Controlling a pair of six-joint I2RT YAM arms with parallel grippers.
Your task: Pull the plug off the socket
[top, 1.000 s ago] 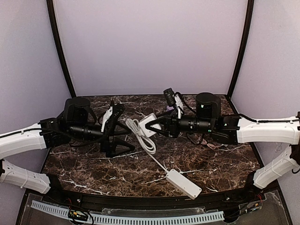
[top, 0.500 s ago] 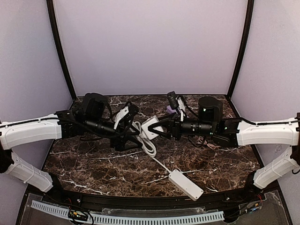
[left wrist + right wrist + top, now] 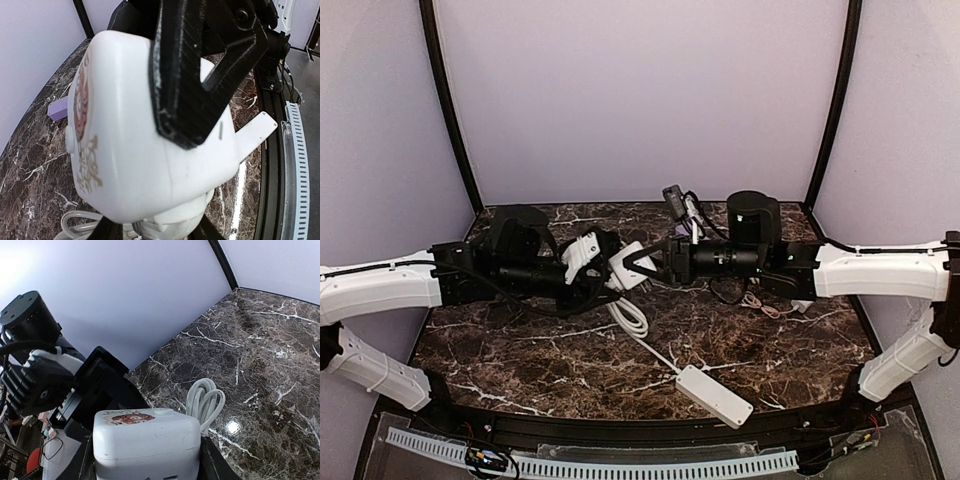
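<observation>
Nearest, the power strip (image 3: 715, 395) lies on the marble surface (image 3: 540, 365), its cord (image 3: 632, 318) looped a little farther in. Beyond that, the left gripper (image 3: 155, 232) is closing on the plug (image 3: 169, 222), which sits against the socket (image 3: 147, 435). The right gripper (image 3: 148, 460) grips the socket above the surface at mid-table.

Glossy white plastic socket (image 3: 147, 440), polished dark marble table (image 3: 260, 340), matt black fingers (image 3: 185, 90)
</observation>
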